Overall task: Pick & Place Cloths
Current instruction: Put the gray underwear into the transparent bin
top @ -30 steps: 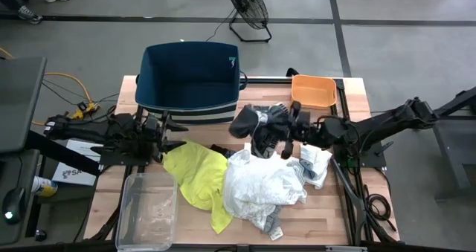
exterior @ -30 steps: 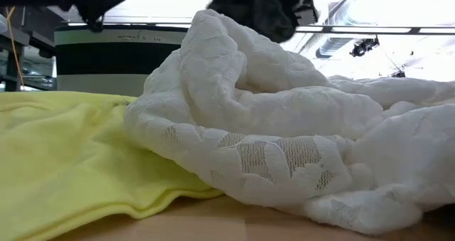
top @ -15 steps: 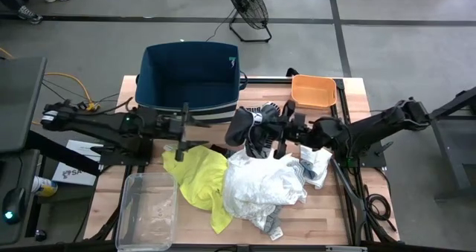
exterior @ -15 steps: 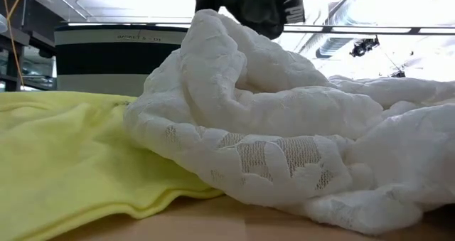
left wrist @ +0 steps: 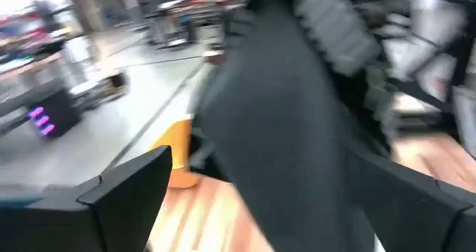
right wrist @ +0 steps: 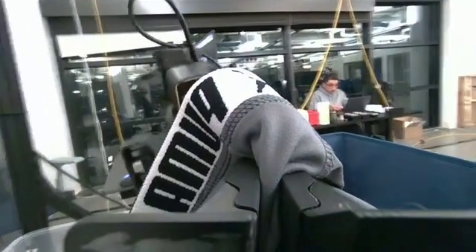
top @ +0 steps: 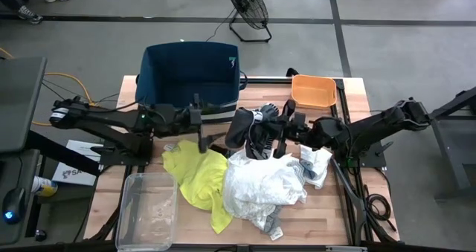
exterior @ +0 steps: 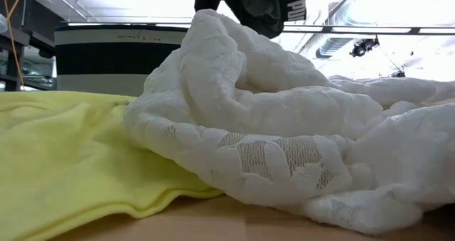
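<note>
My right gripper (top: pixel 278 130) is shut on the dark grey, black-and-white patterned piece (top: pixel 249 128), held up over the table's middle; it also shows at the top of the low view (exterior: pixel 249 6). My left gripper (top: pixel 202 128) is open, just left of that piece and facing it; in the left wrist view the dark cloth (left wrist: pixel 297 118) fills the space ahead of its spread fingers (left wrist: pixel 126 185). The neon-yellow garment (top: pixel 197 174) and large white garment (top: pixel 260 185) lie on the table, the white-blue rag (top: pixel 316 163) beside them. A grey sock (top: pixel 273 228) lies at the near edge. My right gripper pinches a bunched part of the patterned piece (right wrist: pixel 260 152) between its two fingers (right wrist: pixel 327 207), coming roughly level from the table's right. The cloth bulges over the fingers, its black-and-white lettered band (right wrist: pixel 186 155) draped to one side. It is lifted clear of the table and hangs slack.
The dark-blue bin (top: pixel 190 73) stands at the far edge, behind the left gripper. The small orange tray (top: pixel 313 91) sits at the far right. A clear plastic container (top: pixel 145 211) lies at the near left. A fan (top: pixel 249 7) stands on the floor beyond.
My left arm has reached toward the table's right and a little toward the far edge, bringing its gripper up beside the hanging patterned piece. My right gripper has carried that piece slightly toward the table's left, still shut on it.
</note>
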Action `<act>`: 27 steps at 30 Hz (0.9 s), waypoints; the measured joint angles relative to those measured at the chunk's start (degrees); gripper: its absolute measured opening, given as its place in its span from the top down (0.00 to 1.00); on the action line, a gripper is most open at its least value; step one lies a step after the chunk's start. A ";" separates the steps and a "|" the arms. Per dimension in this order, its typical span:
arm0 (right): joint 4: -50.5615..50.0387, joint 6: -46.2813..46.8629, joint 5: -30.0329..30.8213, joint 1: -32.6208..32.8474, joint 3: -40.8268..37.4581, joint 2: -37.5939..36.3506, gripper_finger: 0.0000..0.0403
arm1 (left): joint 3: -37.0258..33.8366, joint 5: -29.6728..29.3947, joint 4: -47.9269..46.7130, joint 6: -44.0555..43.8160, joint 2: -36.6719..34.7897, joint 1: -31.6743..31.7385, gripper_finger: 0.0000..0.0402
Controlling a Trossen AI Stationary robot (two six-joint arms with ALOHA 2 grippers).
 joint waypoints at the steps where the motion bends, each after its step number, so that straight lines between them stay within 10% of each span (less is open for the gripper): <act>1: 0.10 -0.02 1.91 0.00 0.00 0.00 0.99 | 0.54 -1.00 -0.08 -0.72 0.30 0.00 0.04; 14: 12.03 0.44 9.28 -1.25 0.97 6.65 0.99 | 1.85 9.82 1.26 -6.91 2.64 6.56 0.01; 27: 2.82 -3.40 7.11 -1.77 18.96 19.43 0.99 | 1.66 12.23 3.57 -7.07 4.83 6.67 0.01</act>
